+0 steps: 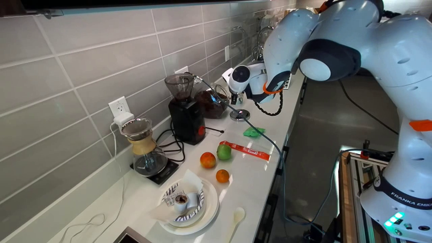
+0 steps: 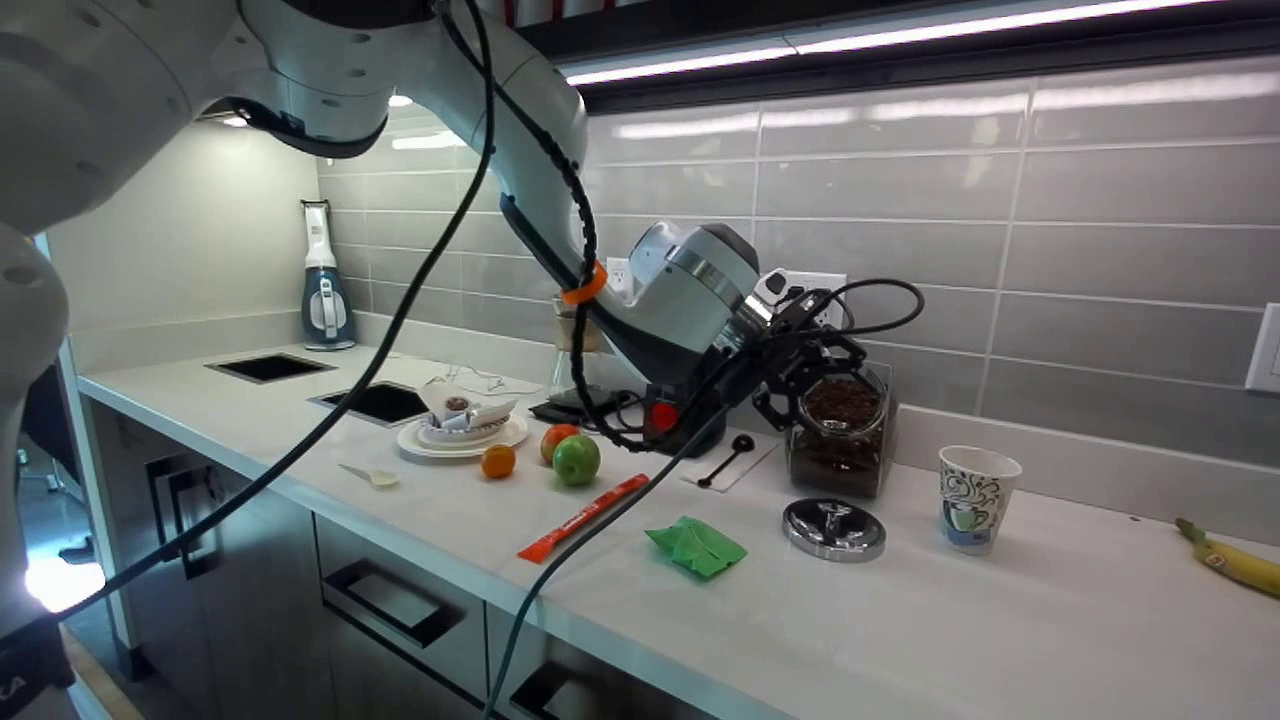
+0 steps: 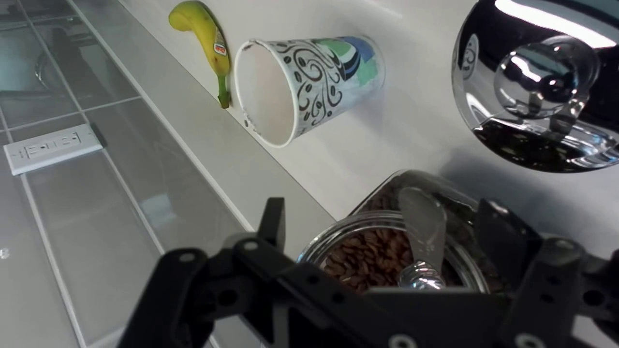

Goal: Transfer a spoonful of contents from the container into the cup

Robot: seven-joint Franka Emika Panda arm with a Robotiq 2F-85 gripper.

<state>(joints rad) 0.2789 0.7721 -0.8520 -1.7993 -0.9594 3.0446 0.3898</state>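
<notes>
Hovering tool [image 3: 389, 224]: mine, at the mouth of the jar [image 2: 835, 462], jaws spread wide apart, clamped on nothing that I can see.
Utensil [image 3: 421, 224]: greyish, see-through, shiny end, shows between my jaws; probably the spoon. Can't tell whether it sits in the beans [image 3: 365, 256]. Risk: if I close off-centre, it likely gets shoved aside instead of pinched.
Jar: the task's container, upright on the bench [image 2: 1000, 640], uncapped. Risk: if I reach too low, I could hit the glass rim and push the whole thing.
Lid [image 2: 833, 528]: shiny, on the bench near the jar. Risk: might clip it if I swing out low.
Cup [image 2: 978, 500]: patterned paper, upright on the bench, apart from the jar. Risk: looks light, so a brush from me could tip it; tilting the spoon early would drop beans short.
</notes>
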